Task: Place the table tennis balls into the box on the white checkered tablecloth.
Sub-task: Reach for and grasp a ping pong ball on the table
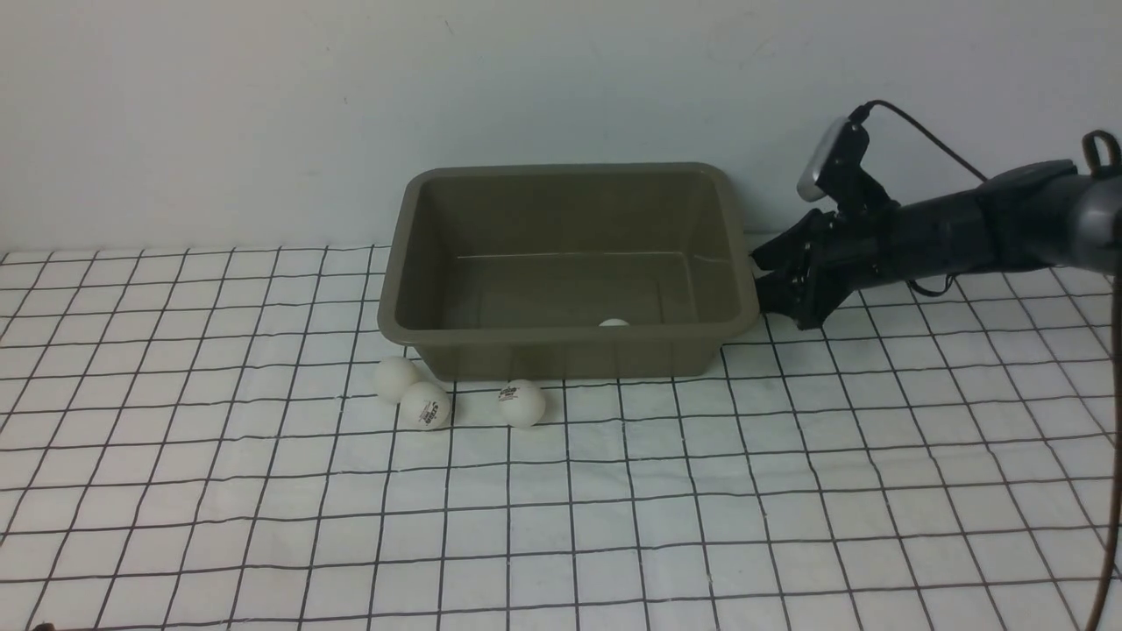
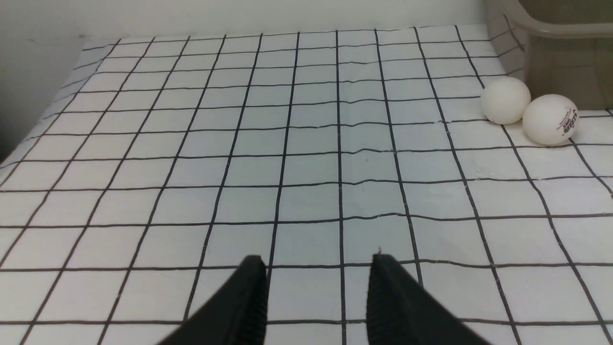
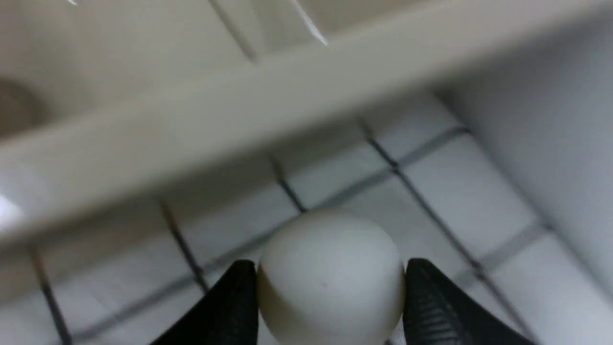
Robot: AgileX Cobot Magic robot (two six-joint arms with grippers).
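Lifting the gripped table tennis ball (image 3: 330, 287) past the flared rim of the box (image 1: 570, 172) is judged the risk: a knock or slip would send it rolling across the white checkered tablecloth (image 1: 614, 526). The right pincer (image 3: 329, 264) is closed on that ball, just beside the box's right wall. The left pincer (image 2: 318, 261) is seen slightly parted and empty.

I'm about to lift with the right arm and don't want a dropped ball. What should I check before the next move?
1. Grip: right end effector shut on the held table tennis ball: ok.
2. Centring: ball sits midway between the fingers: ok.
3. Lift path past the box rim: cannot tell, the rim is close and blurred.
4. Target: box upright with room beside the boxed ball: ok.
5. Other arm: left end effector empty, apart from the three loose balls: ok.
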